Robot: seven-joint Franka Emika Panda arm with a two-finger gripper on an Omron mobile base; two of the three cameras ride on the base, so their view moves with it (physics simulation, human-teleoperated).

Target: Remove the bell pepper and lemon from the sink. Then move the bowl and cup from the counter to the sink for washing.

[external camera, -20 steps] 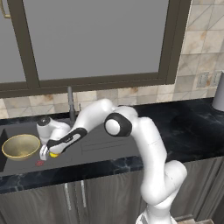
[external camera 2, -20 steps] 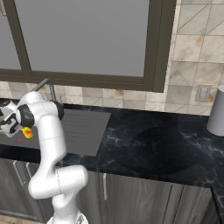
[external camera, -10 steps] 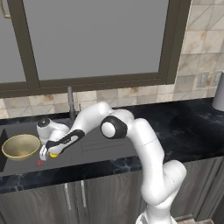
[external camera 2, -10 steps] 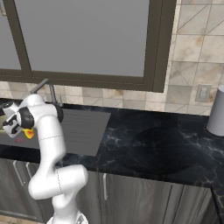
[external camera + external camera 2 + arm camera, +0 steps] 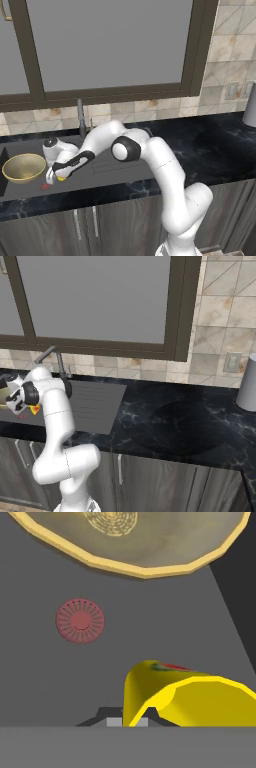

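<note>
Cup (image 5: 185, 699) seemingly lower, no nearer bowl (image 5: 23, 167)

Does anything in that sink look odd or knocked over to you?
Nothing looks spilled or broken. The bowl sits upright in the sink, near the reddish drain. The gripper holds the yellow cup tipped on its side above the basin floor, which seems deliberate.

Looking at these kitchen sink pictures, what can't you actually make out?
- Bowl, hand view: cut off by the top edge; right base view: hidden behind the arm.
- Cup, left base view: too small, mostly behind the hand.
- Sink basin: partly covered by the arm.
</note>
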